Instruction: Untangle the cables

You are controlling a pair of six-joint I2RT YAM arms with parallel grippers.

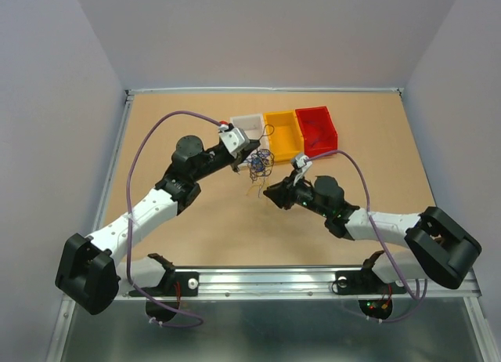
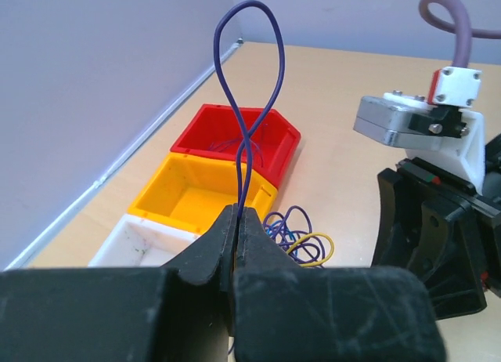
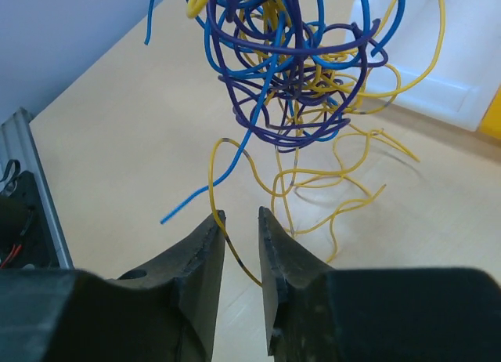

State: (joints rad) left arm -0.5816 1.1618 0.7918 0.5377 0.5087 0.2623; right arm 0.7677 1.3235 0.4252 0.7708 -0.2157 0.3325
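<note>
Left tool [image 2: 237, 215] is clamped on a purple cable [image 2: 279, 60] whose loop stands up past its tips, while the rest of the cables [image 1: 257, 164] hang knotted at upper centre of the overhead view, just below the white bin [image 1: 249, 127]. Right tool [image 3: 241, 221] stands narrowly parted at the bottom of its own view with the knot straight ahead, higher in the frame. One yellow strand [image 3: 213, 162] trails down from it lengthwise through the gap, seemingly unpinched, so the right arm looks the nearer one to take it.
</note>
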